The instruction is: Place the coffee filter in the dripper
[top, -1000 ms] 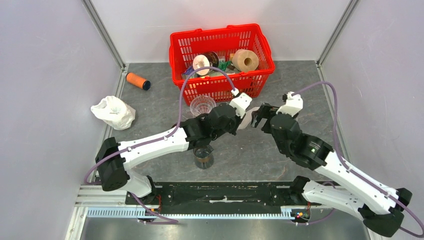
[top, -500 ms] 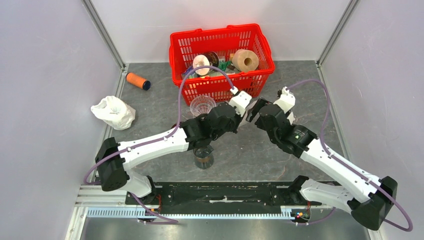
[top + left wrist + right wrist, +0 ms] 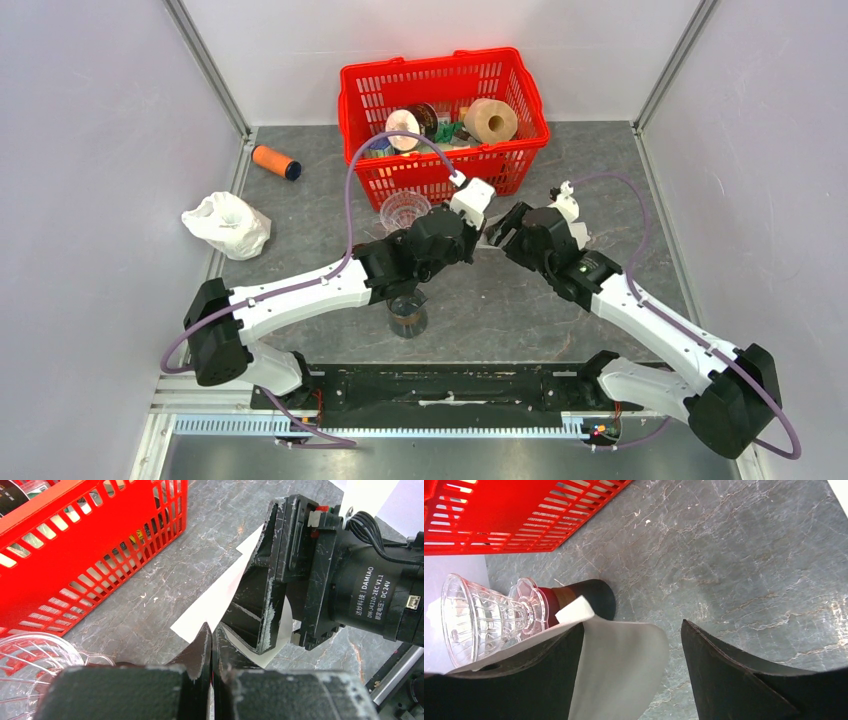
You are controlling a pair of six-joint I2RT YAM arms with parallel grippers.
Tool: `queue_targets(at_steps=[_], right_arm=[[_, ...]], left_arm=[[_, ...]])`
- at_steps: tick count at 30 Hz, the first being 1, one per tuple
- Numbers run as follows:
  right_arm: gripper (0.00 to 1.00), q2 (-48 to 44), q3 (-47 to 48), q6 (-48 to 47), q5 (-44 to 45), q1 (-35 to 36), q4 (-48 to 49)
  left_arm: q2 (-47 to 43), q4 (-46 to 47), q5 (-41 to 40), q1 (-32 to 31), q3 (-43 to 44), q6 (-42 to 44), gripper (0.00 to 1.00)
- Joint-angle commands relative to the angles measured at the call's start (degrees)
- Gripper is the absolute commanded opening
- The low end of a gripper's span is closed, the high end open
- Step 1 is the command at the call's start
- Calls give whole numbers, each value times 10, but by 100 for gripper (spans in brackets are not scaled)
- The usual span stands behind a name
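Filter (image 3: 215,600) held just before basket (image 3: 440,178) front, right of centre; dripper (image 3: 405,210) stood before basket front, left of centre. Left gripper (image 3: 211,630) clamped on filter corner. Right gripper (image 3: 631,630) jaws apart around far edge, probably so cone can be spread before seating

Only legible print sat on the black motor housing (image 3: 375,592) just behind the right claw (image 3: 242,630), seen via left wrist cam. White lettering ran up the round casing: brand "DAMIAO" in caps, a short row of Chinese chars beside it, then model no. "DM-J4310-2EC V1.1" and, at the end, "DC 24V". Pale marks showed on a dark item (image 3: 12,490) inside the red basket (image 3: 100,545), far left, too small to read.
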Motion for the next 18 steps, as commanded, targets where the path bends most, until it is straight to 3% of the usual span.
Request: queue_targets(at_steps=[1,8,18], right_arm=[[78,-8,-21,18,-13,-9,28],[81,-13,-47,17,-14,-17,17],[96,-39,-68,-63,-19,-18,18]], left_arm=[[-22,40,-32,-2,-5,-25,2],[-30,58,-75,-2,-9,-29,2],[-24,49,-105,-2,-5,-45,2]])
